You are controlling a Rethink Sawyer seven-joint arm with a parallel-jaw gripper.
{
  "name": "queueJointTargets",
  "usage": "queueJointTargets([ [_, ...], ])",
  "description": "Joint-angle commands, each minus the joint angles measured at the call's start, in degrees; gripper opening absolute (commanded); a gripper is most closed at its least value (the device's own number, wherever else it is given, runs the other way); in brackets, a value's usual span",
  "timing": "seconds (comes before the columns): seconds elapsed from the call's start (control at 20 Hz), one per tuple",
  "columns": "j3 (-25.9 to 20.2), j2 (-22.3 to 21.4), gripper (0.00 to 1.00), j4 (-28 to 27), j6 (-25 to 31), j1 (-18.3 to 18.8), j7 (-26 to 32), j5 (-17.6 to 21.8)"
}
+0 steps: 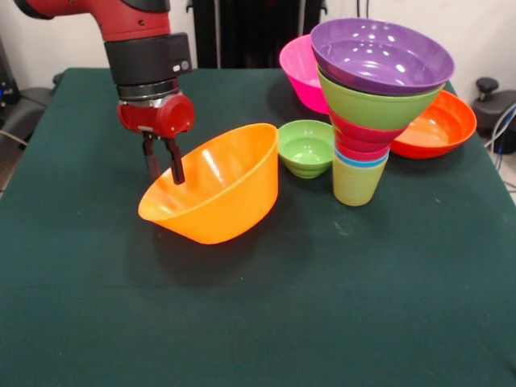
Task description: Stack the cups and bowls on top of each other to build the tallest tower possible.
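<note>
The robot's black two-fingered hand (164, 167) is open at the raised rim of a big glossy orange plastic bowl (216, 185), one finger outside the wall and one inside, but the hand is not holding that bowl. The bowl is tipping steeply, its mouth facing up and toward the arm, while its low side seems to be resting on the green cloth of the table (258, 322).

Just beside it, to the picture's right, a small lime green plastic bowl (306, 147) is sitting upright on the cloth. Next to that the tower (371, 105) is standing: a yellow-green translucent plastic cup (356, 184) at the bottom, a thin blue rim showing above it, then red and pinkish-red pieces, then a wide lime green bowl, and a broad purple bowl (382, 55) crowning it like a funnel.

Behind the tower a pink bowl (300, 71) and a shallow red-orange bowl (435, 125) are waiting on the table.

By my reckoning the job is well past halfway. Four bowls are lying outside the stack, and the orange one by the open hand looks like the next to go up, onto an already top-heavy column.
</note>
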State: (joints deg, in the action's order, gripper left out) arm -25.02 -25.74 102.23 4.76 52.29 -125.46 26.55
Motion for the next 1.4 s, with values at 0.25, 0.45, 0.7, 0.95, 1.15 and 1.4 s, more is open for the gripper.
queueJointTargets([
  [0.25,1.35,1.83,1.00,-1.05,1.43,-3.14,0.50,3.50],
  [0.45,0.75,0.96,1.00,-0.85,2.59,-2.58,1.02,3.17],
  [0.7,0.58,0.14,1.00,-0.33,3.16,-2.45,1.06,2.91],
  [0.95,0.36,-0.54,1.00,-0.07,3.82,-2.28,1.23,2.68],
  [1.15,0.14,-0.87,1.00,0.08,4.36,-2.10,1.44,2.57],
  [1.4,-0.28,-2.70,1.00,0.50,6.43,-2.02,1.86,1.74],
])
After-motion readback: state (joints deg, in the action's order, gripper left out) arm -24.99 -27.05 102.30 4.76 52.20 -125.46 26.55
